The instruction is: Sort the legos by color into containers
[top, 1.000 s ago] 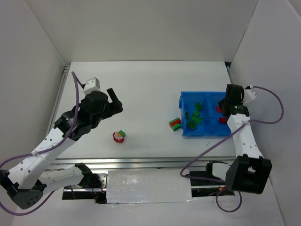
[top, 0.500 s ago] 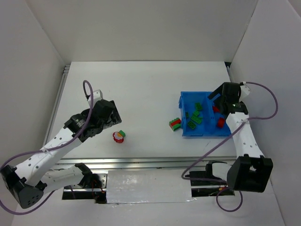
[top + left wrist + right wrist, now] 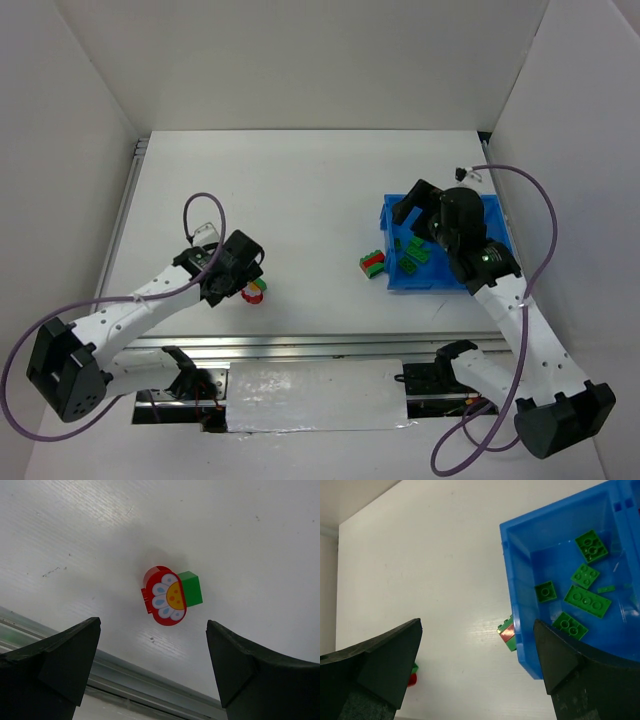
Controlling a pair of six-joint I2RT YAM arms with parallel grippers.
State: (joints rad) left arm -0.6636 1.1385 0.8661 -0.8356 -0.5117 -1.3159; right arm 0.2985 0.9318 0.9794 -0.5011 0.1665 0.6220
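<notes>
The left hand (image 3: pixel 152 630) hangs right over the round red piece (image 3: pixel 165 596). Its two fingers are wide apart and hold nothing. The piece lies on the white counter (image 3: pixel 225 530), near the front edge, with a small green brick (image 3: pixel 190 588) touching its side. I cannot tell if the two are stuck together.

The right hand (image 3: pixel 477 625) is also wide apart and holds nothing. It hovers by the left end of the blue bin (image 3: pixel 517 595). Six green pieces (image 3: pixel 587 600) lie in the bin's left part. The right part is mostly hidden. A red and green piece (image 3: pixel 507 630) sits on the counter, touching the bin's outside wall.

These pieces look very light, hard and smooth. They will not bend or break, but I think they can slip or pop out if the squeeze is crooked. The round piece is best pinched across its middle, one finger on each side. The green brick sits on one side, so the fingers may close on both pieces at once. If they are stuck together, they need pulling apart to sort by color.

The round piece has a flower picture, with white petals and a yellow middle. There are no letters, names or labels to read anywhere.
</notes>
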